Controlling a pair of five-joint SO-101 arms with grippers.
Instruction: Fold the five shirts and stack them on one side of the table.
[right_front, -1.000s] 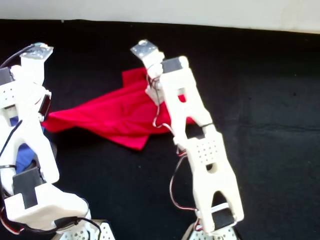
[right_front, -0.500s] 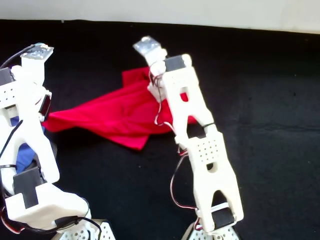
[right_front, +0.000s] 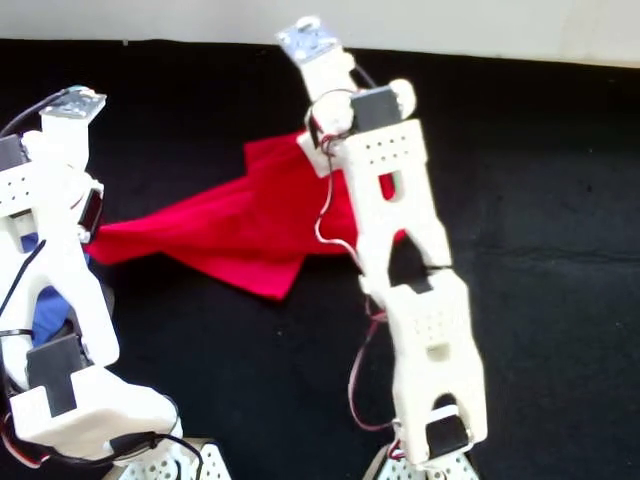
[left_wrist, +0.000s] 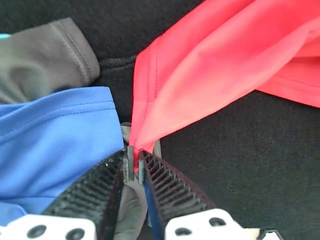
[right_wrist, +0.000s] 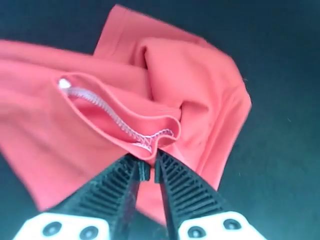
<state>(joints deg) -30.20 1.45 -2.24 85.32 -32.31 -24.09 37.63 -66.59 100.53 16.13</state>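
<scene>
High view: left gripper (left_wrist: 134, 167) clamps shirt's (right_front: 235, 225) 9 o'clock corner, right gripper (right_wrist: 148, 172) nips 1 o'clock hem; hard pull risks slip.

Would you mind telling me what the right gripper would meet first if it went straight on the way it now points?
The right gripper, shut on a seamed fold of the red fabric shirt, would first push into more of that bunched shirt; the black table covering probably lies behind.
</scene>
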